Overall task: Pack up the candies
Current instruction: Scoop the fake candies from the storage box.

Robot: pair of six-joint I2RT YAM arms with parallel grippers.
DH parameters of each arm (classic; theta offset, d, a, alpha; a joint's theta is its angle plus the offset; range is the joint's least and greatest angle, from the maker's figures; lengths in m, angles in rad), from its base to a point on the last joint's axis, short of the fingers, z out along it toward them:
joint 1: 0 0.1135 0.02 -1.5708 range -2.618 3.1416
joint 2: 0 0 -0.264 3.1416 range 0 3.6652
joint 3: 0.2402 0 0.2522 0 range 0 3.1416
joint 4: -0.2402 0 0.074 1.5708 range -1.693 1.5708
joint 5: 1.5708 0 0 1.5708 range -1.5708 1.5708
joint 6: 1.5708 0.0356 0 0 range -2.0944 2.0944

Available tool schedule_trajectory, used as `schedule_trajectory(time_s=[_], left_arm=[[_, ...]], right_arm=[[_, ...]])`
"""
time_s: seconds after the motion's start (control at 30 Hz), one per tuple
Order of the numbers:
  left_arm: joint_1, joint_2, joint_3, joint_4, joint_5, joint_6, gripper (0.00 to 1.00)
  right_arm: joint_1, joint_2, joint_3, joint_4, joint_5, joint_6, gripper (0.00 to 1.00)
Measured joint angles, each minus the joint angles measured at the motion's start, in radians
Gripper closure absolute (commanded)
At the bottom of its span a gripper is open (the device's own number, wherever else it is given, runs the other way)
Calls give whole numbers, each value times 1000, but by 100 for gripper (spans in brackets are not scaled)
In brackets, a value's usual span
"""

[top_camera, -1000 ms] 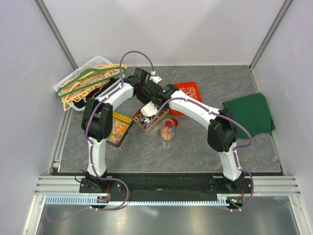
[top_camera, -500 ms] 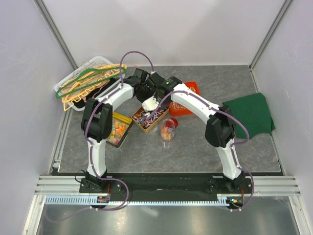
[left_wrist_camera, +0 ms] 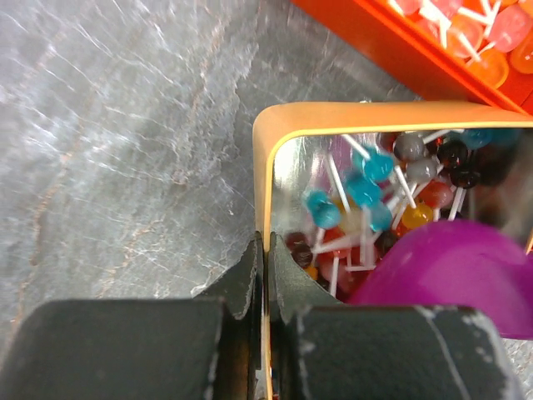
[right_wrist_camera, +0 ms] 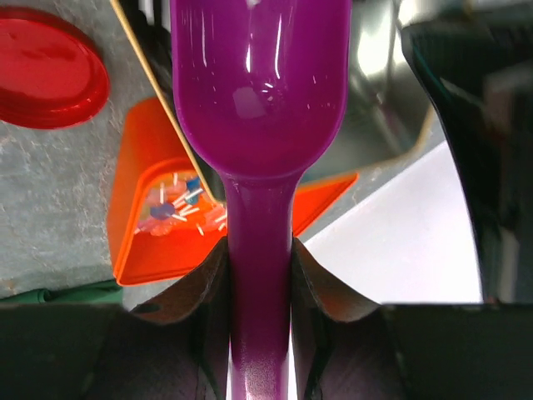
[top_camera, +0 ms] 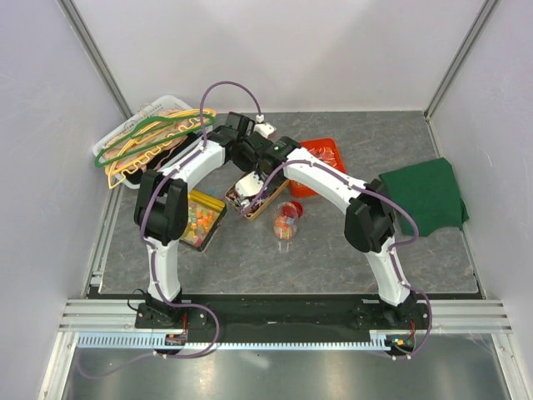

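Packing looks barely half done: nearest, the clear jar point(top_camera: 287, 212) holds a few candies point(top_camera: 284, 230), behind it the left tool point(left_wrist_camera: 265, 254) pinches the rim of a partly emptied tin point(left_wrist_camera: 333, 112) while the right tool point(right_wrist_camera: 258, 258) grips the purple scoop point(right_wrist_camera: 258, 83), and more fill the orange tray point(top_camera: 331, 147) beyond.

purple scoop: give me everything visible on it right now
The purple scoop looks like glossy, opaque plastic: a rounded bowl narrowing into a straight handle. The right gripper clamps the handle between both fingers, with the bowl pointing away from the wrist. The face in view is bare. In the left wrist view, the bowl sits at the orange-rimmed tin of lollipops; whether it touches them is unclear.
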Motion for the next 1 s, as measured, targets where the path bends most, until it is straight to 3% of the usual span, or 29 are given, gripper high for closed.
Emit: schedule_trajectory(time_s=[0.43, 1.0], left_arm=[[0, -14, -20, 36, 7, -5, 98], [0, -24, -71, 18, 5, -6, 98]], right_arm=[[14, 0, -53, 51, -41, 38, 100], [-47, 2, -127, 108, -207, 171, 100]])
